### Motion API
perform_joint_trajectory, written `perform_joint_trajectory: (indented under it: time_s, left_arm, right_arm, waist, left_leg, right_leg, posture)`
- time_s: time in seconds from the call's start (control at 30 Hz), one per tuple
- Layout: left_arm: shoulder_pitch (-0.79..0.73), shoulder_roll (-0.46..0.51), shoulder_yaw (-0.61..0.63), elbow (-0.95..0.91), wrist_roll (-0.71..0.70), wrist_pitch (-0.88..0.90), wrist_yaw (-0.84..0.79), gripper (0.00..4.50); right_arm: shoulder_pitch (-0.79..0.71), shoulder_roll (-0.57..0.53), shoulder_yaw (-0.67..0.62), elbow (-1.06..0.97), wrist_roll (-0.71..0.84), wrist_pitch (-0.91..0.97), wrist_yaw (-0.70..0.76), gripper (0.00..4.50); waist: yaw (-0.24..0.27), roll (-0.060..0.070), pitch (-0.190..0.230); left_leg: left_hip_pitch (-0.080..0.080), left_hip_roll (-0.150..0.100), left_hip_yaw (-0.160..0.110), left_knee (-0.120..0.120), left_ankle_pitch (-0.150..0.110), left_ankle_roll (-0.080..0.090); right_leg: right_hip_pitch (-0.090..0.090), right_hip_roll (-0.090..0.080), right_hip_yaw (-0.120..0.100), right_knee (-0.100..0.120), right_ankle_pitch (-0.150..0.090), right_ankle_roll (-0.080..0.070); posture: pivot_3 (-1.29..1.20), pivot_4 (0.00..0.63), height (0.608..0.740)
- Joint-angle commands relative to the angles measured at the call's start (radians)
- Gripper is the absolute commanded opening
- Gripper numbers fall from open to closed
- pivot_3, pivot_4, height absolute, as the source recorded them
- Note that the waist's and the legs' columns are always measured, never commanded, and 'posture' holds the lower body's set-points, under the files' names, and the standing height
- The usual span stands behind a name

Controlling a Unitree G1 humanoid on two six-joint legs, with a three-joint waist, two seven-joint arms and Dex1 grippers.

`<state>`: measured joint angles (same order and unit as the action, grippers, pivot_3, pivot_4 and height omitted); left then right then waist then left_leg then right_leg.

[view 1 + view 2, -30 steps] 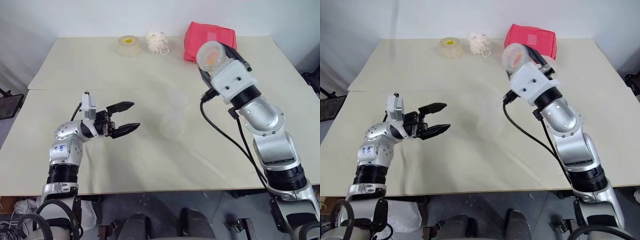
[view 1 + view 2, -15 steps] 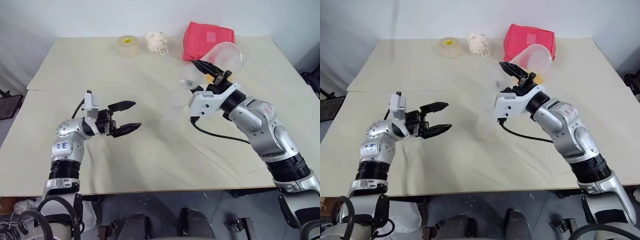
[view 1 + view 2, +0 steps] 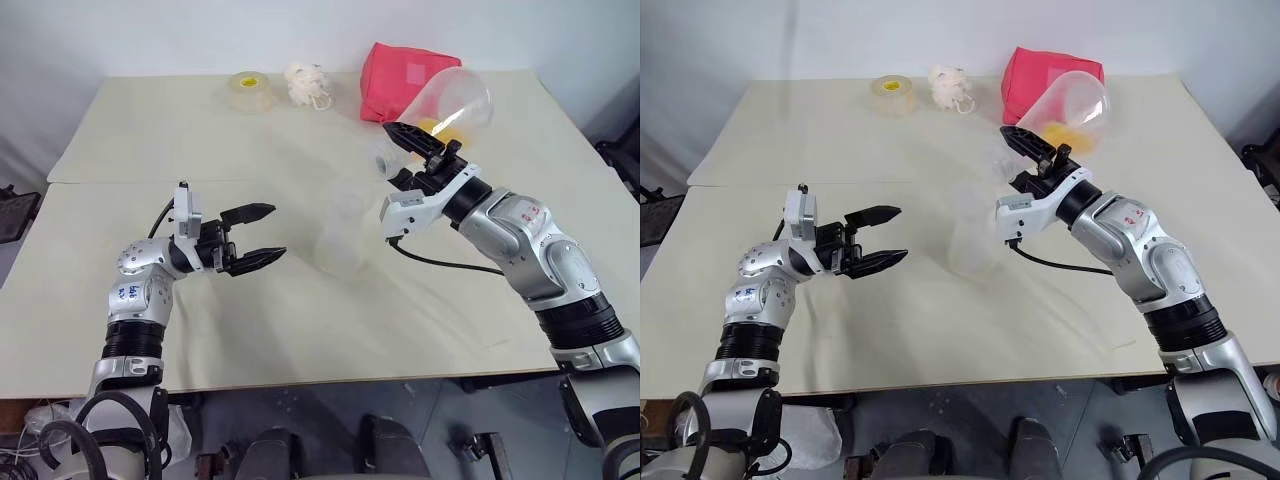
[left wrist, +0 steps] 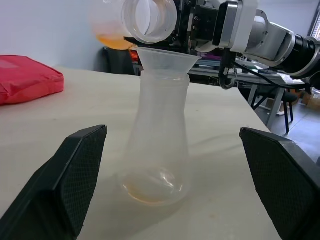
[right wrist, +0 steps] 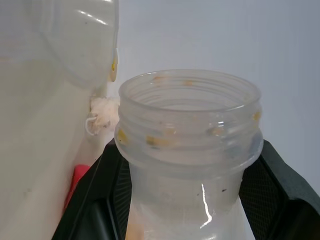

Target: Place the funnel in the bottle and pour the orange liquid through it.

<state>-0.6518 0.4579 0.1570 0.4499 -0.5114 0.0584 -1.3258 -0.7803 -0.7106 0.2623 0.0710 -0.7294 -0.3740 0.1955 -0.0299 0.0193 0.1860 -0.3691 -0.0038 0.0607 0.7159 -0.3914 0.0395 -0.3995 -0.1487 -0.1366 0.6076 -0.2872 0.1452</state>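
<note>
1. Now the right gripper [image 3: 405, 150] is clenched on the neck of a clear wide-mouthed vessel [image 3: 455, 97], tipped on its side with its mouth above the funnel [image 4: 166, 56].
2. Orange liquid [image 4: 114, 41] pools in the vessel's low side; a thin orange film lies at the bottle's base.
3. Upright on the table [image 3: 150, 130], the bottle [image 4: 158, 145] carries the funnel in its neck.
4. Just beside the bottle, the left gripper [image 3: 258, 238] hangs released, its 2 fingers spread, holding nothing.

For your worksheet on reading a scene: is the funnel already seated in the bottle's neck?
Yes, the left wrist view shows the funnel sitting in the neck of the bottle, its flared rim on top.
</note>
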Motion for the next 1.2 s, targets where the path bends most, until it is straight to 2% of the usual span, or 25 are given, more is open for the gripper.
perform_joint_trajectory:
  time_s: [0.03, 0.53, 1.2]
  left_arm:
    - [-0.008, 0.009, 0.008, -0.020, -0.012, 0.004, -0.007, 4.50]
    - [-0.010, 0.013, 0.010, -0.021, -0.011, 0.016, -0.010, 4.50]
    - [-0.008, 0.010, 0.009, -0.023, -0.010, 0.012, -0.011, 4.50]
  right_arm:
    - [-0.038, -0.013, -0.026, -0.008, -0.024, -0.031, -0.038, 2.45]
    - [-0.094, 0.018, -0.009, 0.046, -0.061, -0.108, -0.070, 2.45]
    - [-0.096, 0.024, -0.003, 0.041, -0.102, -0.156, -0.086, 2.45]
  waist:
    - [-0.001, 0.000, 0.000]
    - [-0.001, 0.000, 0.000]
    - [-0.001, 0.000, 0.000]
  left_leg:
    - [0.000, 0.000, 0.000, 0.000, 0.000, 0.000]
    - [0.000, 0.000, -0.005, 0.000, 0.000, 0.000]
    - [0.000, 0.000, -0.006, 0.000, 0.000, 0.000]
  right_leg:
    - [0.000, 0.000, 0.000, 0.000, 0.000, 0.000]
    - [0.000, 0.000, 0.000, 0.001, 0.000, 0.000]
    - [0.000, 0.000, 0.000, 0.002, 0.000, 0.000]
  posture:
    - [0.00, 0.150, 0.740]
    - [0.00, 0.150, 0.740]
    - [0.00, 0.150, 0.740]
